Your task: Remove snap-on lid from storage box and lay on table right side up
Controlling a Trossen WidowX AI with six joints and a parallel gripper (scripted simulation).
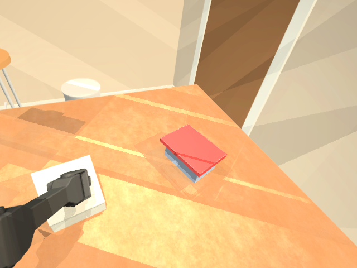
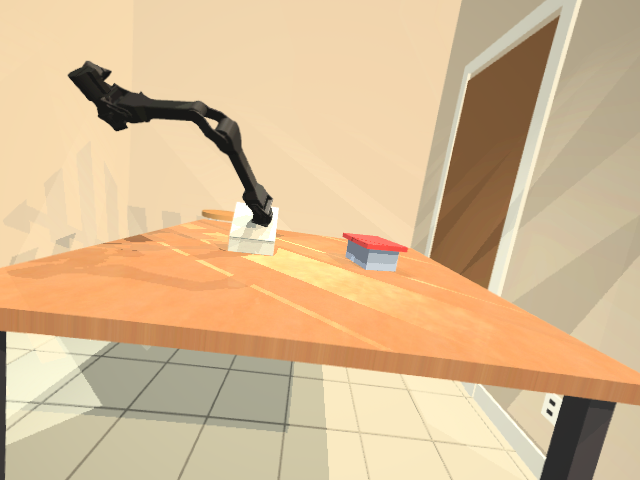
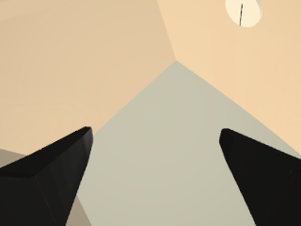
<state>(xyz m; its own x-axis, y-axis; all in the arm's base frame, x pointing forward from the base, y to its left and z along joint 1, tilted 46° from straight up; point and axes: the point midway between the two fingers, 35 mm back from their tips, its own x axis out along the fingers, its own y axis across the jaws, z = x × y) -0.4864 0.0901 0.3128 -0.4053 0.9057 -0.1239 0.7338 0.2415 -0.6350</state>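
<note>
The storage box (image 1: 181, 164) (image 2: 382, 259) is grey-blue and stands upright towards the right side of the table (image 1: 173, 230) (image 2: 206, 310). Its red lid (image 1: 193, 149) (image 2: 374, 241) lies on top, right side up, and its rim juts out past the box walls. My gripper (image 3: 158, 134) is open, with its two black fingers wide apart and nothing between them in the wrist view. In the exterior view the arm reaches up to the far upper left, so the gripper is high above the table and well away from the box. It is out of view in the top view.
The arm stands on a white block (image 1: 86, 164) (image 2: 248, 245) on the table, left of the box. Beyond the table are a white round bin (image 1: 80, 89) and an orange stool (image 1: 4, 58) (image 2: 217, 213). The right table edge runs beyond the box, near a brown door (image 1: 245, 34) (image 2: 496, 144).
</note>
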